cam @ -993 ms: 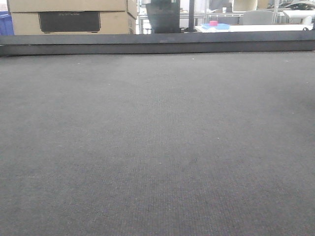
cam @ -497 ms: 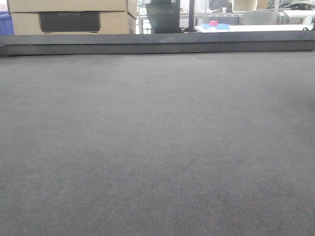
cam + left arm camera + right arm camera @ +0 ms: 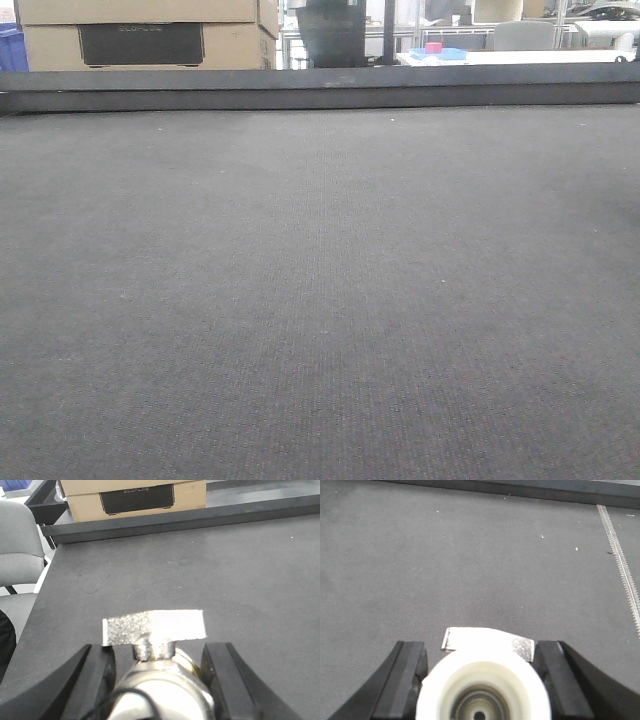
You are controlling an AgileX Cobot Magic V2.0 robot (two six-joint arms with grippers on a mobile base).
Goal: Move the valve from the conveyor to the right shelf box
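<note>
The conveyor [image 3: 320, 280] is a wide dark grey woven belt with a raised dark rail [image 3: 320, 88] at its far edge; the front view shows no valve and no gripper. In the left wrist view my left gripper [image 3: 157, 655] is shut on a silver metal valve [image 3: 155, 627] with a flat T-handle, held over the belt [image 3: 200, 570]. In the right wrist view my right gripper [image 3: 481, 652] is shut on a second valve [image 3: 485, 685] with a white round end cap and a silver handle, over the belt [image 3: 470, 555]. The shelf box is out of view.
A cardboard box [image 3: 140, 35] stands beyond the rail at the far left and also shows in the left wrist view [image 3: 135, 495]. A grey chair [image 3: 17, 545] stands off the belt's left edge. A metal seam [image 3: 620, 565] runs across the belt at right.
</note>
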